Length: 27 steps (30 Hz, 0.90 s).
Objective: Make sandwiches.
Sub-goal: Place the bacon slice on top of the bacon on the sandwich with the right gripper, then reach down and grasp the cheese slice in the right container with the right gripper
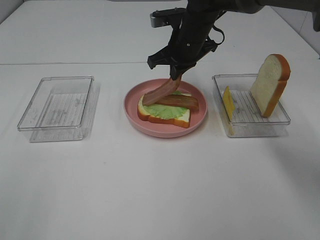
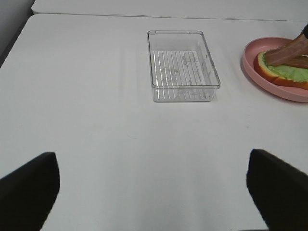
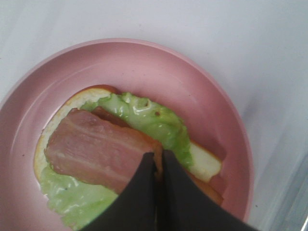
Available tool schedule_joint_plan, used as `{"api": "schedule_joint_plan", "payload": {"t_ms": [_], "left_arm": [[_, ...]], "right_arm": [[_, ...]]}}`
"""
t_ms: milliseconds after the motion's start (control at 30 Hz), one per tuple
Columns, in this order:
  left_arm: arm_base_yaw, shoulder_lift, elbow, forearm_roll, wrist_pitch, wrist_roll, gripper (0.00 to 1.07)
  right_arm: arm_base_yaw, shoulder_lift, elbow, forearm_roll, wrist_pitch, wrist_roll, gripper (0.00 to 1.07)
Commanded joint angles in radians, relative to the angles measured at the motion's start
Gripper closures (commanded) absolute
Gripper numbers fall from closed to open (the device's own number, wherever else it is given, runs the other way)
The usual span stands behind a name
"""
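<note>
Gripping bacon strip (image 1: 160,94) over lettuce (image 1: 167,111) | right fingers (image 3: 137,199) clamped on it; left fingers (image 2: 31,190) spread apart, empty

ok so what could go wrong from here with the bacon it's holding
The right gripper pinches the held bacon strip by one end only, so it hangs slanted; on release it may flop off the lettuce onto the pink plate or land across the other bacon strip.
The bread slice and cheese slice stand leaning in the right tray; either may topple when grasped.
</note>
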Motion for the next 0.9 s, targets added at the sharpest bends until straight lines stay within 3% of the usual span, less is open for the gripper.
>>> {"api": "schedule_joint_plan", "payload": {"t_ms": [33, 267, 333, 367, 400, 433, 467, 500, 533, 567, 833, 900], "left_arm": [[-0.003, -0.019, 0.003, -0.005, -0.017, 0.000, 0.07], [-0.003, -0.019, 0.003, -0.005, -0.017, 0.000, 0.07], [-0.003, -0.019, 0.003, -0.005, -0.017, 0.000, 0.07], [-0.003, -0.019, 0.003, -0.005, -0.017, 0.000, 0.07], [-0.003, -0.019, 0.003, -0.005, -0.017, 0.000, 0.07], [-0.003, -0.019, 0.003, -0.005, -0.017, 0.000, 0.07], [-0.003, -0.019, 0.003, -0.005, -0.017, 0.000, 0.07], [-0.003, -0.019, 0.003, -0.005, -0.017, 0.000, 0.07], [-0.003, -0.019, 0.003, -0.005, -0.017, 0.000, 0.07], [-0.003, -0.019, 0.003, -0.005, -0.017, 0.000, 0.07], [-0.003, -0.019, 0.003, -0.005, -0.017, 0.000, 0.07], [-0.003, -0.019, 0.003, -0.005, -0.017, 0.000, 0.07]], "right_arm": [[-0.004, -0.006, 0.007, -0.035, 0.010, 0.013, 1.07], [-0.003, -0.006, 0.007, -0.019, 0.013, 0.013, 1.07], [-0.003, -0.006, 0.007, -0.004, 0.013, 0.012, 0.91], [-0.003, -0.006, 0.007, -0.004, 0.013, 0.012, 0.91], [-0.003, -0.006, 0.007, 0.000, 0.019, 0.010, 0.68], [-0.003, -0.006, 0.007, 0.001, 0.020, 0.010, 0.53], [-0.003, -0.006, 0.007, 0.001, 0.020, 0.010, 0.53], [-0.003, -0.006, 0.007, 0.001, 0.021, 0.010, 0.28], [-0.003, -0.006, 0.007, 0.001, 0.021, 0.010, 0.28], [-0.003, -0.008, 0.006, 0.003, 0.023, 0.010, 0.10], [-0.003, -0.036, -0.024, 0.004, 0.073, 0.009, 0.08], [-0.003, -0.062, -0.053, -0.004, 0.181, 0.009, 0.09]]}}
